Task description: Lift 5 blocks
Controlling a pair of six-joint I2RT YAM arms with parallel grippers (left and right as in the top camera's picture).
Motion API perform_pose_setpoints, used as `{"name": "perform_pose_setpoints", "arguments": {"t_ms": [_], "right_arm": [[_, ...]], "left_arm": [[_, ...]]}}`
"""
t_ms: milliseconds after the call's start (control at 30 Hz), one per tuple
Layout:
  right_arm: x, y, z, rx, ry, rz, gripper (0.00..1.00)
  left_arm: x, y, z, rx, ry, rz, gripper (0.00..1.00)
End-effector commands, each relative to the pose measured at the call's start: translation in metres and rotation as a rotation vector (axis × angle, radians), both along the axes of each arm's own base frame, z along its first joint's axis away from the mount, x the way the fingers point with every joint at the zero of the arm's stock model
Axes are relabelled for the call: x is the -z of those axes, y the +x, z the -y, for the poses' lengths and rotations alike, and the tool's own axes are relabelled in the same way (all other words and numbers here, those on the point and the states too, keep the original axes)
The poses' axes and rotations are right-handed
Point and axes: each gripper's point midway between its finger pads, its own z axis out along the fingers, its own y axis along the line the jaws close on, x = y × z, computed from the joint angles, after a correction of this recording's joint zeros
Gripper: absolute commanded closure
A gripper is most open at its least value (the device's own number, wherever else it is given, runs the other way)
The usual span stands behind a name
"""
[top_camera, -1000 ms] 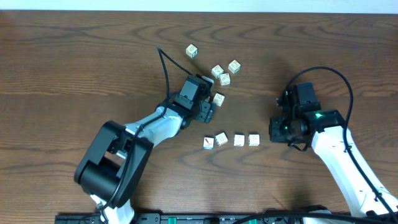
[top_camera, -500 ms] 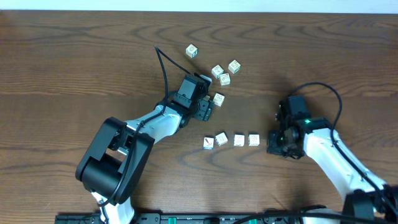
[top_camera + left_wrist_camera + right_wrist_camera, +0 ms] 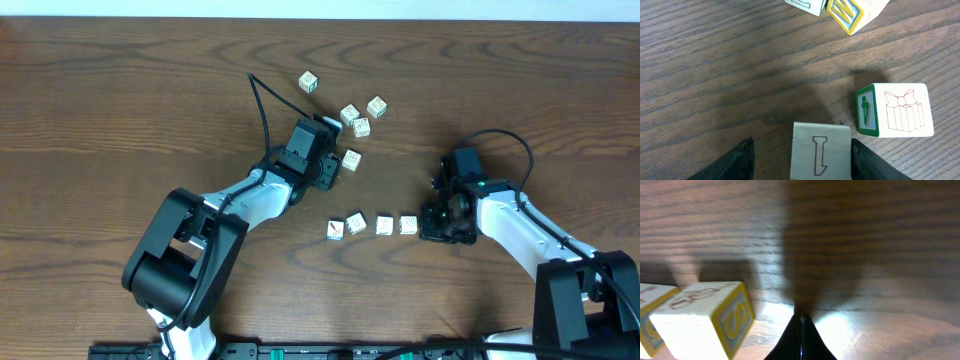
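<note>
where the blocks lay: ten pale blocks (image 3: pixel 376 106) sat on the wooden counter (image 3: pixel 120 100), none of them lifted. six made a loose cluster at upper centre of the overhead view, and four made a row at lower centre.
left hand (image 3: pixel 803 158): open and low over the counter at the cluster's lower edge, with one dark finger on each side of the block marked "i" (image 3: pixel 821 152).
fit: in the left wrist view the finger at frame right (image 3: pixel 865 161) was at, or almost at, the block's face. the finger at frame left (image 3: pixel 742 161) stood apart from it, with bare wood between.
neighbour: the gift-box block (image 3: pixel 895 110) lay just beyond the target to the upper right, near it but not touching.
right hand (image 3: pixel 800 336): closed on nothing, its tip down by the counter just right of the row's end block, the "s" block (image 3: pixel 705 317).
step in hand, as judged: the grasp on the "i" block, ahead of a lift.
doing it well: centre the hand so both fingers meet flat, opposite faces together, since an uneven squeeze would likely shove or twist the block. grip fully before rising, then lift straight up, clear of the gift-box block.
risk: a pinch on a corner could let the block pop out.
progress: no block was off the counter, and the count so far could not be told.
</note>
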Motion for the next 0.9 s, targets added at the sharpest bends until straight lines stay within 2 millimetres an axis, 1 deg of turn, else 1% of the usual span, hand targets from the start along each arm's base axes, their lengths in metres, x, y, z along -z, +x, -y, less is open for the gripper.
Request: {"name": "perform_pose_setpoints", "arguments": {"t_ms": [0,67,167,200,267,367,500,633,767,800,867], "right_arm": [[0.018,-0.016,-0.002,-0.05,0.032,-0.068,0.99],[0.017,-0.016,-0.01,-0.082,0.074,-0.063,0.99],[0.016,-0.016,-0.012,-0.087,0.086,-0.061,0.99],[0.016,-0.017,-0.015,-0.107,0.101,-0.06,0.99],[0.013,-0.018,-0.026,-0.154,0.152,-0.053,0.99],[0.013,-0.018,-0.03,-0.176,0.154,-0.047,0.99],[0.013,-0.017,-0.031,-0.179,0.151,-0.042,0.99],[0.013,-0.016,-0.031,-0.181,0.151,-0.04,0.99],[0.013,-0.016,-0.031,-0.185,0.151,-0.035,0.99],[0.013,-0.015,-0.03,-0.184,0.146,-0.031,0.99],[0.015,-0.013,-0.022,-0.158,0.098,-0.03,0.99]], "left_arm": [[-0.002,0.006,0.002,0.0,-0.005,0.01,0.41],[-0.002,0.006,0.002,0.0,-0.005,0.01,0.41],[0.0,0.006,0.001,-0.001,-0.003,0.005,0.43],[0.001,0.006,0.001,0.0,-0.001,0.002,0.45],[0.005,0.005,0.001,0.0,0.003,-0.006,0.45],[0.012,0.003,0.0,0.0,0.01,-0.018,0.46],[0.014,0.003,0.0,0.0,0.012,-0.023,0.47],[0.013,0.004,0.001,-0.001,0.009,-0.017,0.51],[0.013,0.004,0.001,-0.003,0.006,-0.018,0.59],[0.013,0.004,0.001,-0.001,0.004,-0.02,0.6],[0.013,0.003,0.002,0.004,-0.001,-0.022,0.6]]}}
